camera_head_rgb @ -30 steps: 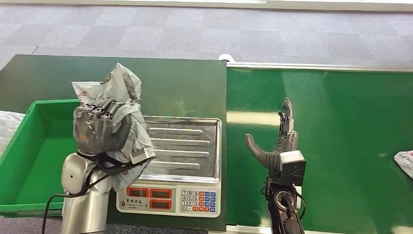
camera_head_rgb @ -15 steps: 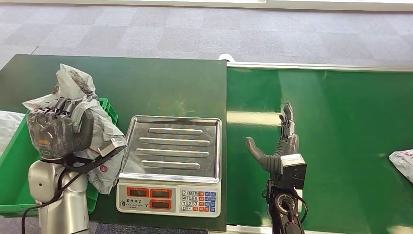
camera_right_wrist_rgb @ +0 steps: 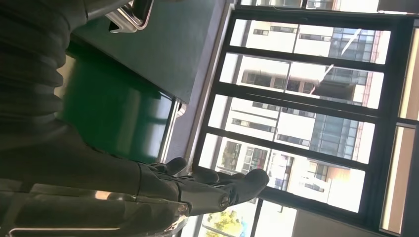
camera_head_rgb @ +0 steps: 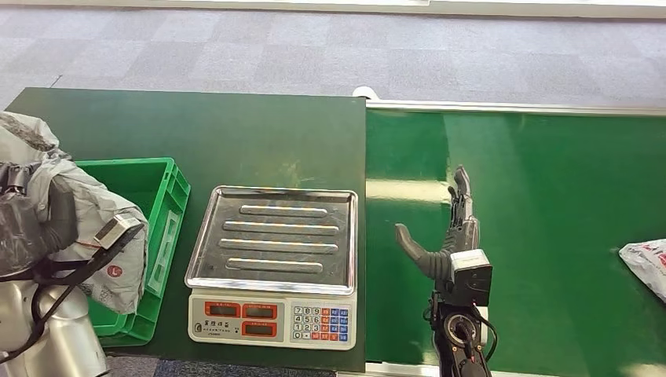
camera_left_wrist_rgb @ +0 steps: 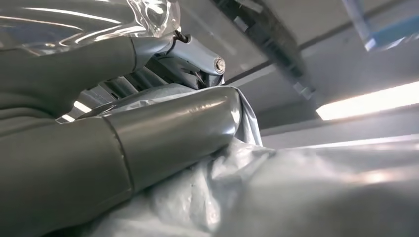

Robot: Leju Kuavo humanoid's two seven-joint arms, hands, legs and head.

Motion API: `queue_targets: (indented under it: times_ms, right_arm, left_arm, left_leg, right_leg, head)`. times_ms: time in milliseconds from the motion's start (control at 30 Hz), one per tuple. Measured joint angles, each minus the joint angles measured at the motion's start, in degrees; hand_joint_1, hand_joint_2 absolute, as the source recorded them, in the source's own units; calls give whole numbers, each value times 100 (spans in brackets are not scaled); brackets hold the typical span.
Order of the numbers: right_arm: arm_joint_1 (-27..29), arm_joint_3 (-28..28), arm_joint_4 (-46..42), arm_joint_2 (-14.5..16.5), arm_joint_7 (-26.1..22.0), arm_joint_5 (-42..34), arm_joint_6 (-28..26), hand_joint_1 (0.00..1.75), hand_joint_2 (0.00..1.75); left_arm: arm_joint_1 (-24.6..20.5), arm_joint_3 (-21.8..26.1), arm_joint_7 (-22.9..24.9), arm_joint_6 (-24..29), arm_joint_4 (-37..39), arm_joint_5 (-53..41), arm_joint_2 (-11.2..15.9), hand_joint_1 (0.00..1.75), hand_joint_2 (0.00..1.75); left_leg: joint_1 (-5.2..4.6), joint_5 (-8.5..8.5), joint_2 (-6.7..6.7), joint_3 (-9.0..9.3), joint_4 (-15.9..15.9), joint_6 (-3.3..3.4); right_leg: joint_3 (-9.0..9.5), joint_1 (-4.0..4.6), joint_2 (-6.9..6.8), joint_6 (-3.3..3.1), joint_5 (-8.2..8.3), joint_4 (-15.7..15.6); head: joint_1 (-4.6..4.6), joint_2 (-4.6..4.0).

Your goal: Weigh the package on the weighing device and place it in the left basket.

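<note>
You've got the silver-trayed electronic weighing scale at the near edge of the dark green table; use it as reference. Its ribbed steel tray has nothing on it, and the red displays and keypad face you.

Left of the scale, at the frame edge, the left hand grasps the crumpled grey plastic mailer package. Package is off the scale, held up over the near end of the green plastic basket, which sits just beside the scale's left side. The small white wrist camera on the left hand hangs toward the basket wall. In the left wrist view the thick grey thumb presses into the grey film, so the grip is firm.

Right of the scale, the right hand hovers over the bright green conveyor belt, released: fingers straight and pointing away from you, thumb splayed toward the scale, nothing in it. The right wrist view shows those fingers extended.

Far right of the scale, at the frame edge, a second white-grey plastic parcel lies on the belt.

Beyond the table, grey carpet tile floor.
</note>
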Motion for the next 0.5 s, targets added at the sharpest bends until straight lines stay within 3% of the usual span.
queue_targets:
  times_ms: [67, 167, 333, 400, 467, 500]
  right_arm:
    - [10, -5, -8, -2, 0, 14, -4, 0, 175]
    - [30, -33, -50, -16, 4, 27, -9, 0, 175]
    - [31, -69, -104, -31, 29, 78, 64, 0, 175]
    - [31, -79, -110, -31, 35, 87, 87, 0, 175]
    - [31, -84, -111, -31, 36, 89, 98, 0, 175]
    - [31, -85, -111, -31, 36, 92, 104, 0, 175]
  left_arm:
    - [83, -74, 829, -1, 180, -345, 148, 175, 0]
    - [289, -496, 2450, -4, 581, -602, 672, 175, 0]
    - [363, -2131, 5100, -111, 1499, -641, 1949, 173, 0]
    - [337, -2795, 5619, -195, 1787, -641, 2353, 148, 0]
    - [294, -3309, 5894, -309, 1980, -641, 2650, 67, 0]
    - [259, -3544, 6063, -401, 2056, -641, 2794, 35, 0]
  left_leg:
    - [0, 0, 4, 1, 0, 0]
    - [3, 0, 9, 1, 0, -1]
    - [6, 1, 6, -4, 0, -2]
    - [5, 1, 8, -4, 0, -1]
    - [3, 1, 10, -4, 1, -1]
    - [2, 1, 10, -4, 1, -1]
  right_leg:
    - [-1, 0, 3, 0, 0, 0]
    - [-11, 3, 9, -1, 0, 0]
    - [-10, 7, 7, -1, 0, 0]
    - [-8, 5, 8, -1, 0, 1]
    - [-7, 3, 9, 0, 1, 0]
    - [-8, 1, 9, 0, 1, 0]
  head:
    - [0, 0]
    - [-2, 0]
    - [0, 0]
    - [1, 0]
    - [2, 0]
    - [2, 0]
